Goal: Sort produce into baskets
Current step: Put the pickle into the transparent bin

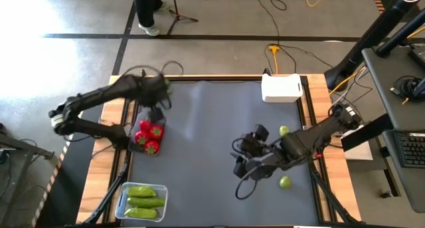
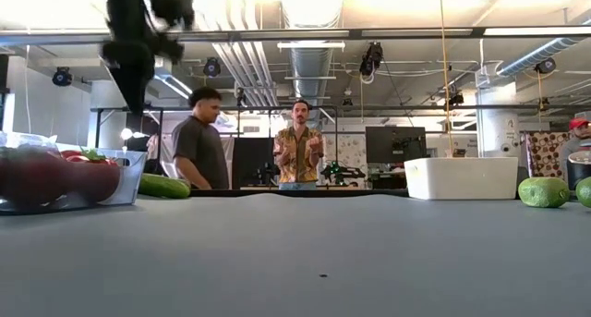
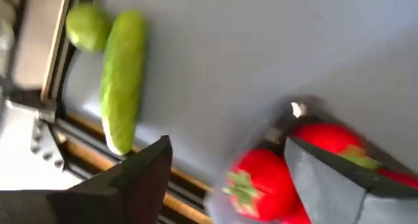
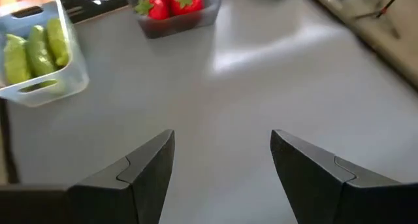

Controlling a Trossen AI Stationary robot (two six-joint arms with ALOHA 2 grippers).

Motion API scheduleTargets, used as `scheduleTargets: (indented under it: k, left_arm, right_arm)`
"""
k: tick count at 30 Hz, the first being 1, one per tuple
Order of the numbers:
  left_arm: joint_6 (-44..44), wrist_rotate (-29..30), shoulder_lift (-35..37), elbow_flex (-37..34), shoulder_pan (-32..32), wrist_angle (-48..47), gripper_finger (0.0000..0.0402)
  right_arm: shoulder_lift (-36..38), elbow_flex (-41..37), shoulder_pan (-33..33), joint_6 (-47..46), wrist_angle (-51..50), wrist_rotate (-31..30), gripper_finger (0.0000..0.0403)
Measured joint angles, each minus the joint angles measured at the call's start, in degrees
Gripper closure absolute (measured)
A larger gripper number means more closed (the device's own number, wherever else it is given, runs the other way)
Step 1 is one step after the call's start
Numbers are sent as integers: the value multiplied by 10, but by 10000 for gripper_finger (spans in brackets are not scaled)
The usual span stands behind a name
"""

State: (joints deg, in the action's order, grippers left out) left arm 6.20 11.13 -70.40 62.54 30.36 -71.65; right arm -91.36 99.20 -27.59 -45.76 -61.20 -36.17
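Several round red pieces with green tops (image 1: 149,136) lie in a small dark tray (image 4: 176,21) at the table's left. My left gripper (image 3: 228,145) hangs open and empty just above them (image 1: 155,115). A loose green cucumber piece (image 3: 121,80) and a lime-green ball (image 3: 87,27) lie on the table near it. Three cucumber pieces (image 1: 143,202) lie in the clear tub (image 4: 39,87) at the near left. My right gripper (image 4: 222,136) is open and empty over bare table right of the middle (image 1: 240,163). Two lime-green balls (image 1: 284,130) (image 1: 285,182) lie beside the right arm.
The white box (image 1: 282,88) stands at the far edge, right of the middle. Wooden rails (image 1: 312,108) run along the table's sides. Cables (image 1: 247,188) loop off the right wrist. In the low view three people (image 2: 297,155) stand in the room beyond the table.
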Motion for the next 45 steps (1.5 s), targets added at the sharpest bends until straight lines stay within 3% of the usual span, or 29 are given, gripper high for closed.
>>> scheduleTargets:
  k: [4,9,17,26,33,43,45]
  left_arm:
    - [39,-2,-79,6,118,22,82]
    - [49,11,-187,36,199,33,42]
    - [76,37,-312,99,236,43,31]
    - [94,42,-403,134,243,47,37]
    - [101,47,-419,113,243,65,82]
    - [98,46,-411,107,241,80,223]
    - [91,26,-394,106,236,70,232]
  right_arm:
    - [13,0,43,54,0,-1,156]
    - [29,0,98,97,-27,0,156]
    - [35,0,149,118,-80,2,156]
    - [36,-1,160,112,-109,2,156]
    - [36,-1,159,98,-122,2,156]
    - [36,-1,160,98,-120,1,156]
    - [36,-1,160,94,-120,1,156]
